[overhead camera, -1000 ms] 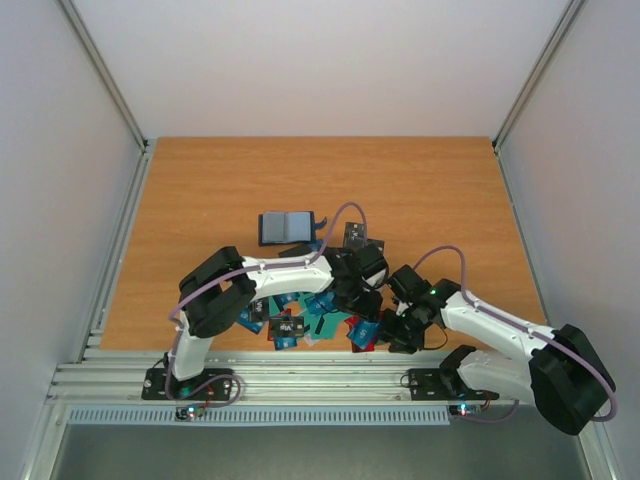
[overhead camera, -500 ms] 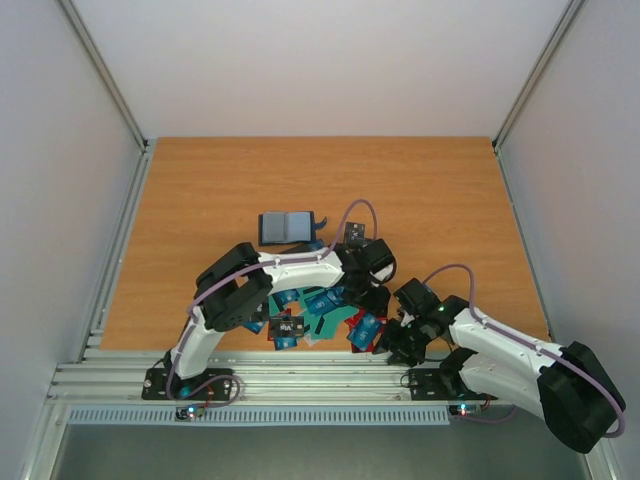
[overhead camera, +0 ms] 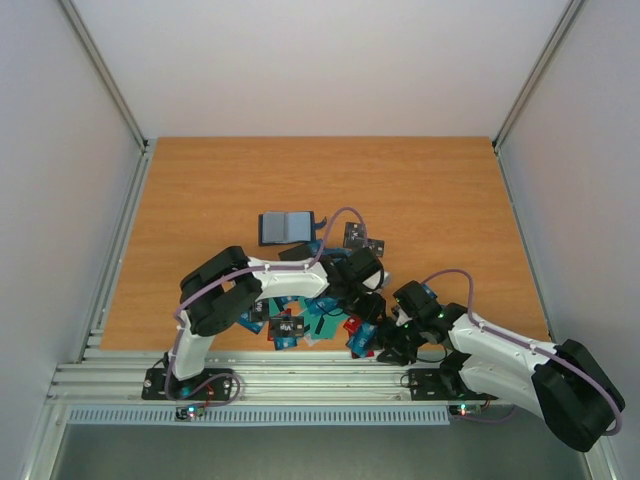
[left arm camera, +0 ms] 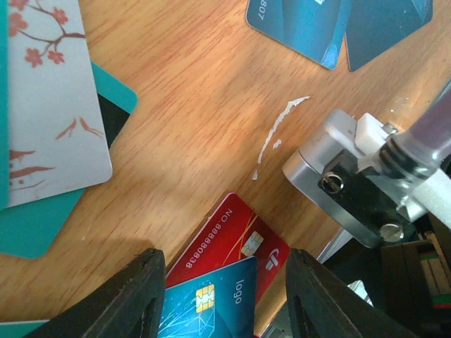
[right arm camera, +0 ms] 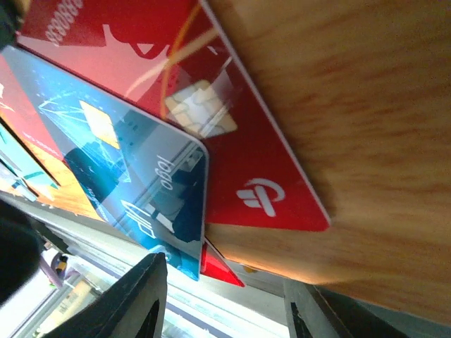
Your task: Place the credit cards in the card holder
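- Wooden surface [overhead camera: 420, 200], open card holder [overhead camera: 286, 227] lying mid-surface, beyond the pile.
- Credit cards [overhead camera: 310, 320] heaped near the front edge.
- Left fingers [left arm camera: 141, 299] apart over a red card [left arm camera: 236, 239] and a blue card [left arm camera: 211, 299], clamping nothing.
- Right fingers [right arm camera: 134, 303] apart too, low by the same pair.

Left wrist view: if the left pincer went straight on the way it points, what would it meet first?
Probably the blue chip card overlapping the red card, just ahead of the left pincer; depth is unclear.

Bright, even — glare on credit cards [right arm camera: 268, 162]
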